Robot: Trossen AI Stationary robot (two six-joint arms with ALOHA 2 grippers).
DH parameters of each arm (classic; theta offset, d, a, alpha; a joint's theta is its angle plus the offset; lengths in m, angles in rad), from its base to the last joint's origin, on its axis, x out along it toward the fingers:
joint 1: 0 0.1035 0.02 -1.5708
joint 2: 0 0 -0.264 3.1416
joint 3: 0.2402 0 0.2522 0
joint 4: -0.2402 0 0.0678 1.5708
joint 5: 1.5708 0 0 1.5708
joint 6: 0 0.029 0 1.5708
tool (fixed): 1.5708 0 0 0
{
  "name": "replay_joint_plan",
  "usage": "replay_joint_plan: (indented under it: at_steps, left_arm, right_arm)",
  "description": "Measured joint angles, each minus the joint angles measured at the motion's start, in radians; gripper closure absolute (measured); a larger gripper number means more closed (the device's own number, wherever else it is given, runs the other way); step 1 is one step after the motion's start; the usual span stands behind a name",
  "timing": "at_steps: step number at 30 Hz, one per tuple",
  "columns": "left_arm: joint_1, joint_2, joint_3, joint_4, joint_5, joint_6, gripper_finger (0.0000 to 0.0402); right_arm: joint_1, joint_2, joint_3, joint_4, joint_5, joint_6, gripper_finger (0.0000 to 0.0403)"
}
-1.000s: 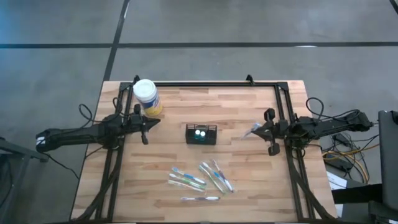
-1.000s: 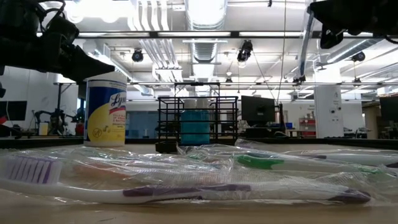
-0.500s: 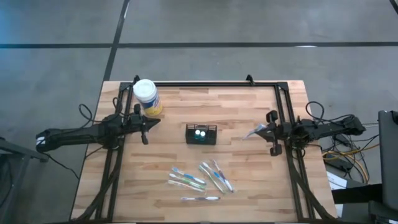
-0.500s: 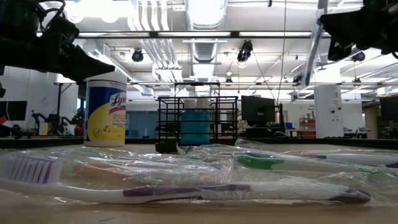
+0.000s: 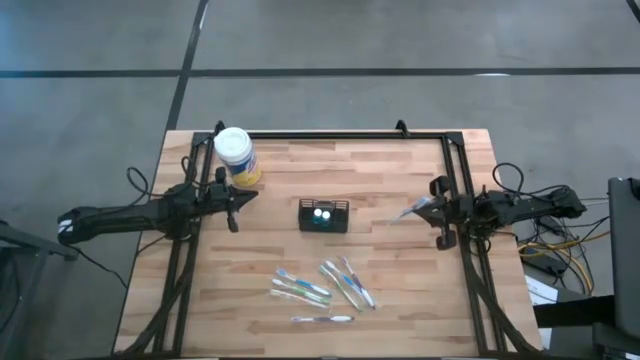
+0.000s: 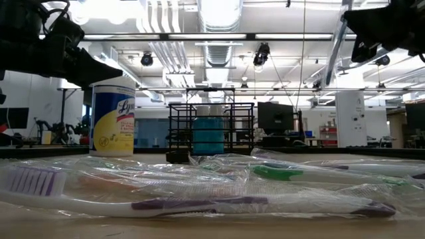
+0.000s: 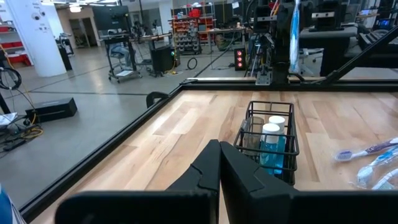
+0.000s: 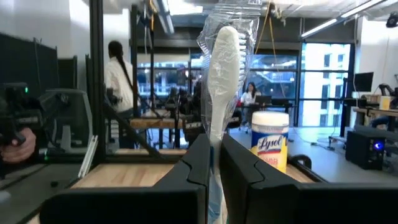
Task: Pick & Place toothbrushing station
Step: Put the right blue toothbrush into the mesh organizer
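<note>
The toothbrushing station, a small black openwork caddy holding blue and white bottles, stands on its base mid-table; it also shows in the low view and the left wrist view. My left gripper is shut and empty, left of the caddy and next to the jar. My right gripper hovers near the table's right edge, shut on a toothbrush in a clear wrapper. Several wrapped toothbrushes lie flat on the near part of the table. My right gripper pinches the wrapped toothbrush's handle between its two fingers, through the clear wrapper. The fingers come from the table's right side and lie across the upright brush. The brush head sticks up above the fingertips, lifted clear of the table.
A white-capped, yellow-labelled round jar stands at the far left, just beyond my left gripper. A black frame rail runs along the table's far edge and down both sides. Bare wood lies between the caddy and my right gripper.
My right gripper has drawn back a little toward the table's right edge, still shut on the wrapped toothbrush, which stays clear of the table.
</note>
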Motion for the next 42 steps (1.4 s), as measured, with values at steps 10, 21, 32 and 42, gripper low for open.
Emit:
replay_joint_plan:
  at_steps: [10, 21, 32, 42]
  left_arm:
    - [0.000, 0.000, 0.000, 0.008, 0.000, 0.002, 0.0394]
    - [0.000, 0.000, 0.000, 0.016, -0.007, 0.001, 0.0394]
    - [0.000, 0.000, 0.000, 0.044, -0.025, 0.002, 0.0394]
    - [0.000, 0.000, 0.000, 0.049, -0.026, 0.003, 0.0394]
  right_arm:
    - [-0.001, 0.119, 0.087, 0.095, 0.048, -0.015, 0.0390]
    - [-0.024, 0.548, 0.491, 0.006, 0.007, -0.201, 0.0390]
    - [-0.261, 0.891, 0.769, -0.062, -0.271, -0.151, 0.0390]
    - [-0.388, 1.126, 0.755, 0.095, -0.469, -0.150, 0.0390]
